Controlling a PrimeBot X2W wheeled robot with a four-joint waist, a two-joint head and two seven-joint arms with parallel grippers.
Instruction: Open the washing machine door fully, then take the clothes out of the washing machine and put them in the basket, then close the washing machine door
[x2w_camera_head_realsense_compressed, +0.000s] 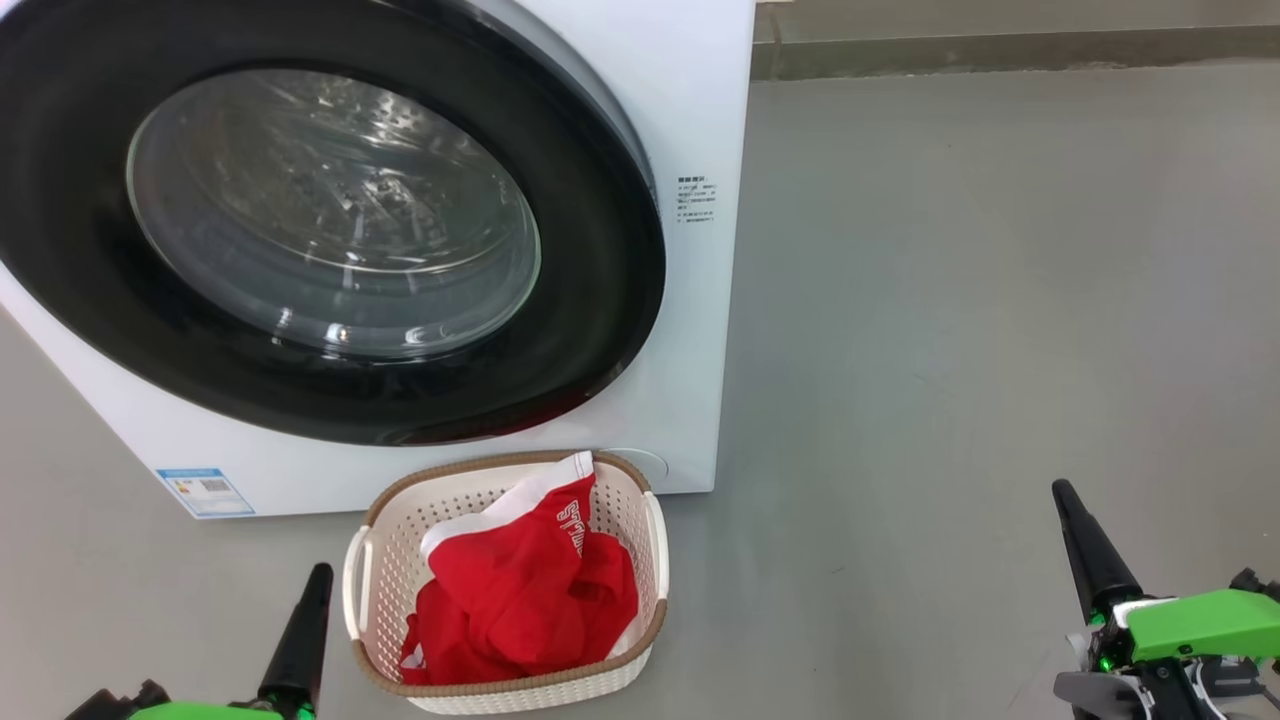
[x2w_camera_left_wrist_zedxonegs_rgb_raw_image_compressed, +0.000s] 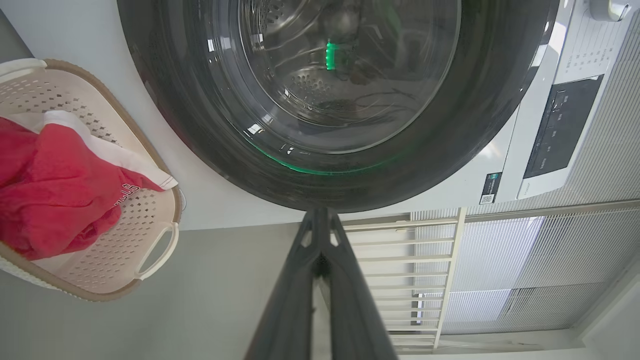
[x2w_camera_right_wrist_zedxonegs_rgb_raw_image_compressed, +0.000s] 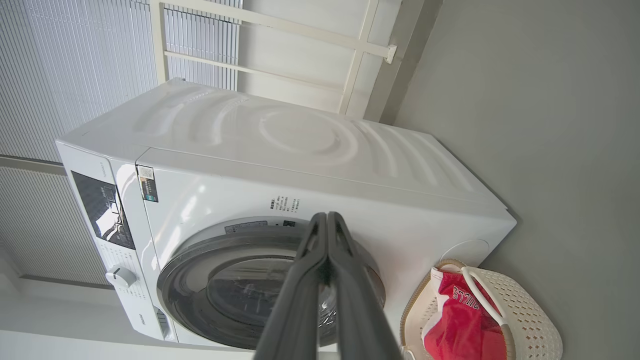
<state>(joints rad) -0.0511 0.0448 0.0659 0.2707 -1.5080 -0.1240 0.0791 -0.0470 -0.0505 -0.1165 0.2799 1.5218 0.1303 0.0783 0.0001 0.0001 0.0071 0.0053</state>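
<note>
The washing machine stands before me with its black-rimmed door shut flat against the white front. Through the glass I see bare steel drum. The red clothes lie heaped in the cream basket on the floor just below the door. My left gripper is shut and empty, left of the basket. My right gripper is shut and empty, far right over the floor.
Grey floor spreads to the right of the machine up to a wall base. A white railing and ribbed wall panels lie behind the machine. Its control panel and knob sit on the front.
</note>
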